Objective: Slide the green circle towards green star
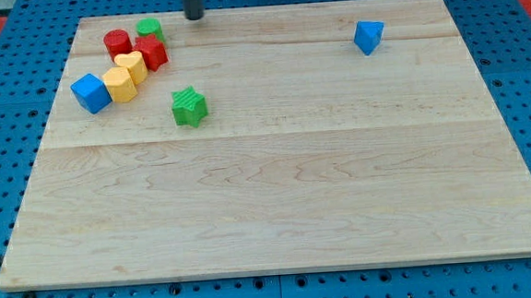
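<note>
The green circle (150,29) sits near the view's top left, touching a red block (152,52) below it. The green star (188,107) lies alone, lower and slightly to the right of the circle. My tip (194,17) is at the board's top edge, just to the right of the green circle and apart from it.
A red cylinder (117,42), a yellow heart (132,66), a yellow block (119,85) and a blue cube (90,93) cluster left of the circle. A blue block (368,36) lies at the top right. The wooden board (279,213) rests on a blue pegboard.
</note>
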Controlling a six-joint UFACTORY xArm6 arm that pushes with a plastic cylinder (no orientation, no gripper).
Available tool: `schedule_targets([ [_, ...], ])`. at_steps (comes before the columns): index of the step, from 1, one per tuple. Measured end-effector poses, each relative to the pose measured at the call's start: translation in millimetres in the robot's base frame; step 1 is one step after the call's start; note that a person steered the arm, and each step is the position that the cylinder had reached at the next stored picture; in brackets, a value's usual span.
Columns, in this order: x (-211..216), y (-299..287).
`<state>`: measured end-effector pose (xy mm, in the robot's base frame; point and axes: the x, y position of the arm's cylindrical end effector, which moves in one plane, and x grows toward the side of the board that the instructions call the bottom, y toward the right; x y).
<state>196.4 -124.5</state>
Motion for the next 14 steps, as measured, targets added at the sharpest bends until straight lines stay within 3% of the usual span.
schedule_targets([
  [2,0,-68],
  [5,21,-68],
  [8,74,6],
  [11,48,44],
  [14,72,57],
])
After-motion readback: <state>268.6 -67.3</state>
